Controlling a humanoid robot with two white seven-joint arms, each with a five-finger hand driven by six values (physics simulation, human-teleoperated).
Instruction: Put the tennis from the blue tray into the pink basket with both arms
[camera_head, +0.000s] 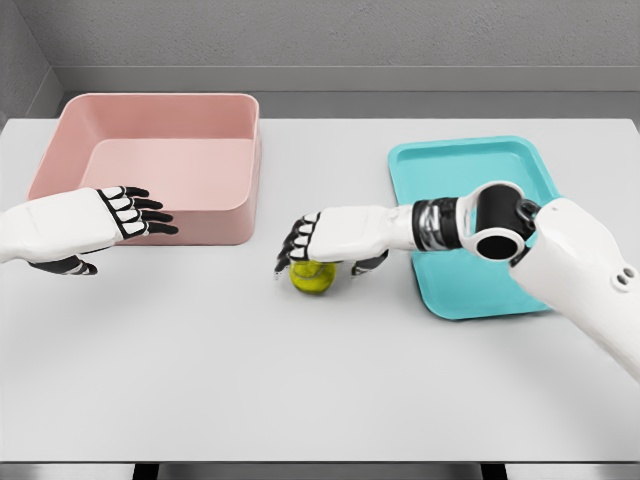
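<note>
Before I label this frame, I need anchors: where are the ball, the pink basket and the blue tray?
ball (313, 279): head view, its lower front, below the right robot hand.
pink basket (205, 217): head view, its near wall.
blue tray (470, 290): head view, bare floor near its front rim.

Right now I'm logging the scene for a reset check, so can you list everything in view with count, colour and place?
Round fuzzy tennis ball: one, yellow-green, on the table between basket and tray, under the right hand.
Rectangular plastic basket: one, pink, back left of the table, nothing visible inside.
Flat rectangular tray: one, blue-turquoise, right side of the table, partly covered by the right arm.
Table: one, white, filling most of the view.
Right hand: one, white with black fingers, curled over the ball.
Left hand: one, white with black fingers, spread, in front of the basket.
</note>
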